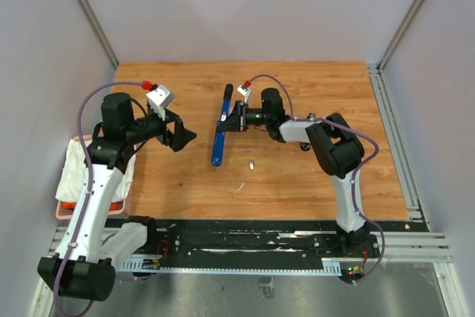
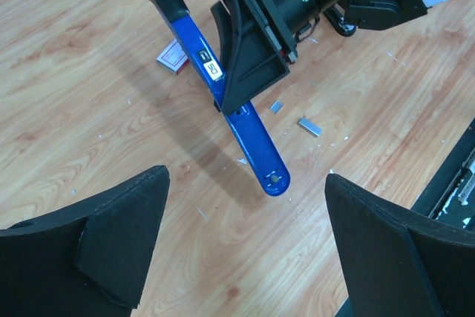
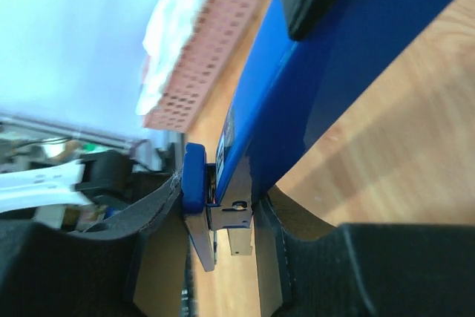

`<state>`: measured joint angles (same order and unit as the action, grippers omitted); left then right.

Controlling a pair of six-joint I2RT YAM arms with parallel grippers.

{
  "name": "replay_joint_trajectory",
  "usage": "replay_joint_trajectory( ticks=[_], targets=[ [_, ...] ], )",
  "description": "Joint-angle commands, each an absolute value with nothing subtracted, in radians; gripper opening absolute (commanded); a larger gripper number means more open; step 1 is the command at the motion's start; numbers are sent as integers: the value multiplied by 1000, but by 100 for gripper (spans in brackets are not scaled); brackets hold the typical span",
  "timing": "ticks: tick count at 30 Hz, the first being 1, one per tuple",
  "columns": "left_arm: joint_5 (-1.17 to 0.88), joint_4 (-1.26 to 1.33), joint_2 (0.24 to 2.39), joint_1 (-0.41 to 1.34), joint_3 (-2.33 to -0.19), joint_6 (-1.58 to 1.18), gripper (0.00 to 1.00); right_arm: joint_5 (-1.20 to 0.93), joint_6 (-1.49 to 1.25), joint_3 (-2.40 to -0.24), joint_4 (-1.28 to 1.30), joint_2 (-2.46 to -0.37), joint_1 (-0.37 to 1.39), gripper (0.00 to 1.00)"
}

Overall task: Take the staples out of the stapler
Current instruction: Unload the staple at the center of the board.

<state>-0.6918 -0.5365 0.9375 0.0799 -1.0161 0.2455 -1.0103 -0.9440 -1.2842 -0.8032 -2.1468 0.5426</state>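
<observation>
The long blue stapler with a black tip is held slanted above the middle of the wooden table. My right gripper is shut on the stapler's middle; in the right wrist view both black pads press the blue body and its metal hinge part. Two short silvery staples lie loose on the wood just right of the stapler, also in the top view as staples. My left gripper hovers left of the stapler, wide open and holding nothing; the left gripper looks down at the stapler's rounded near end.
A pink basket with a white cloth sits at the table's left edge, behind my left arm. A small red-and-white flat box lies on the wood right of the stapler. Tiny metal specks dot the wood.
</observation>
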Motion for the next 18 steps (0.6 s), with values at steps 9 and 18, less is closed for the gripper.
replay_joint_trajectory(
  ticks=[9, 18],
  targets=[
    [-712, -502, 926, 73, -999, 238, 98, -868, -579, -1314, -399, -2165, 512, 8],
    [-715, -494, 925, 74, -991, 232, 98, -988, -1005, -1275, -803, -2081, 509, 13]
  ],
)
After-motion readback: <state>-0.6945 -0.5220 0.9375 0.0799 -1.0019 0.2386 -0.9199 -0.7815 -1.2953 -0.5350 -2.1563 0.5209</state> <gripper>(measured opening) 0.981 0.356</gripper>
